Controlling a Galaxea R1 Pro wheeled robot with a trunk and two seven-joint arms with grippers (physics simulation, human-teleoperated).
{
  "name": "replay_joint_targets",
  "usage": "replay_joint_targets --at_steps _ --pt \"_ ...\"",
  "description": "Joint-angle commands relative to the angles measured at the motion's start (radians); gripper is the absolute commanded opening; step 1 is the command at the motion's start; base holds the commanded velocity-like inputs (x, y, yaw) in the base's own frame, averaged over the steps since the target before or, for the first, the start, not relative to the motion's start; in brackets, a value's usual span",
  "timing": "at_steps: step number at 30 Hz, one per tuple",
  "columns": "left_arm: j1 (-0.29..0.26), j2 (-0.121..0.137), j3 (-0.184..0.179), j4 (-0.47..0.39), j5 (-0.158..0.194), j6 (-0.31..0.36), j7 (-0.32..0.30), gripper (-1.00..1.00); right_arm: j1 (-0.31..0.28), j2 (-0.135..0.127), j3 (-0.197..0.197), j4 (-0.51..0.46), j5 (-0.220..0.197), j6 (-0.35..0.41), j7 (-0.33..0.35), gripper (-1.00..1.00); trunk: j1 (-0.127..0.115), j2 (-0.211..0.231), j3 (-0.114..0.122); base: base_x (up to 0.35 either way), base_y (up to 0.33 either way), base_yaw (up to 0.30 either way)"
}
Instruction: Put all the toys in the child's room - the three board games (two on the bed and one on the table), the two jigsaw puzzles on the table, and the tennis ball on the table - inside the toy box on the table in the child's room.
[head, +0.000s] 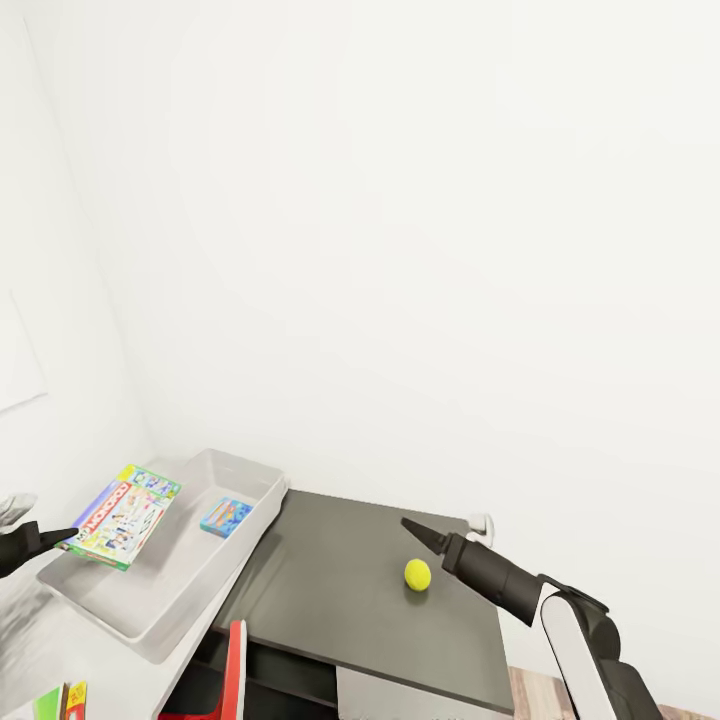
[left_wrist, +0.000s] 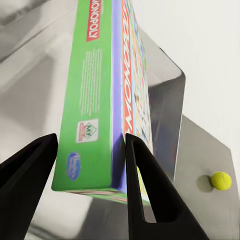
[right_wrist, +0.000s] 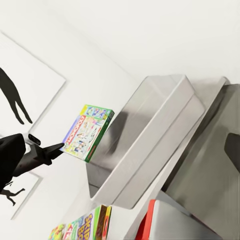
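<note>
1. Our left gripper (left_wrist: 90, 165) has the Monopoly box (head: 122, 515) clamped across its thickness at one short end; the box hangs tilted over the near wall of the toy box (head: 255, 525), not yet inside.
2. Handling, our guess: stiff flat cardboard, light-ish, w/ a glossy lid, so prob. slippery. Held at one end the long box wants to droop & pivot, so a grip nearer the middle of an edge would steady it.
3. A small blue box (head: 226, 516) lies on the bin floor already.
4. Tennis ball (head: 418, 574) sits on the dark lower section of the table (head: 330, 580), just beside our right gripper (head: 408, 525). Right gripper holds nothing; its fingers look spread wide open.
5. Ball: light, fuzzy, rolls easily, so pinch it across the widest part.
6. Skip-Bo box (right_wrist: 92, 225) waits near the bin's close end.
</note>
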Motion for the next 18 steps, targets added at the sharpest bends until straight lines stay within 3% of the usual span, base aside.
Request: replay_joint_targets --at_steps 1,6,12,18 --pt "-0.001 0.0 0.0 0.0 0.003 -0.002 0.0 -1.0 -0.001 0.001 -0.002 0.0 -0.001 0.007 0.003 1.0 0.0 -0.002 -0.003 0.0 0.0 0.0" --pt "-0.001 0.0 -0.007 -0.002 0.002 -0.021 0.001 -1.0 -0.001 0.0 -0.002 -0.001 -0.001 0.007 0.003 1.0 0.0 -0.002 -0.011 0.0 0.0 0.0" --pt "-0.001 0.0 -0.06 -0.026 0.002 -0.027 0.002 -1.0 -0.001 0.0 -0.002 0.0 -0.001 0.007 0.003 1.0 0.0 -0.002 -0.021 0.0 0.0 0.0" --pt "-0.001 0.008 -0.084 -0.062 0.001 -0.028 -0.006 -1.0 -0.001 0.0 -0.002 0.001 -0.001 0.007 0.004 1.0 0.0 -0.002 -0.031 0.0 0.0 0.0"
